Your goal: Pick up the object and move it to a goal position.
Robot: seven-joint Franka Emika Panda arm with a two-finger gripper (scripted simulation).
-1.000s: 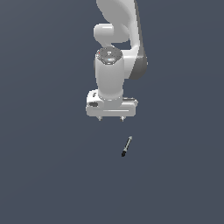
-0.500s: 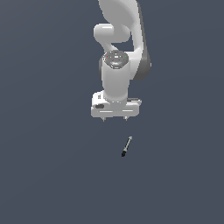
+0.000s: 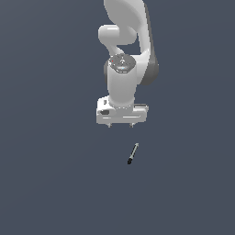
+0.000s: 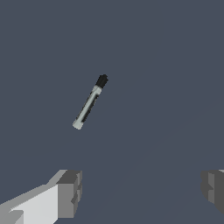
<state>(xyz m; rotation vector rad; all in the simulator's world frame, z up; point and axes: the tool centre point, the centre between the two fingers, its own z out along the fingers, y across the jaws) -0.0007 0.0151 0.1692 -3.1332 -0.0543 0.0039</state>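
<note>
My gripper (image 3: 120, 125) hangs spread wide and empty above the plain grey bench. The small grey pen with a black tip (image 3: 132, 153) lies flat near the bench's middle, ahead of my fingers (image 4: 68, 192), untouched. Grasp, lift and carry all remain.

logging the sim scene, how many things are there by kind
pen-like stick: 1
robot arm: 1
gripper, jaws wide apart: 1
total: 3
</note>
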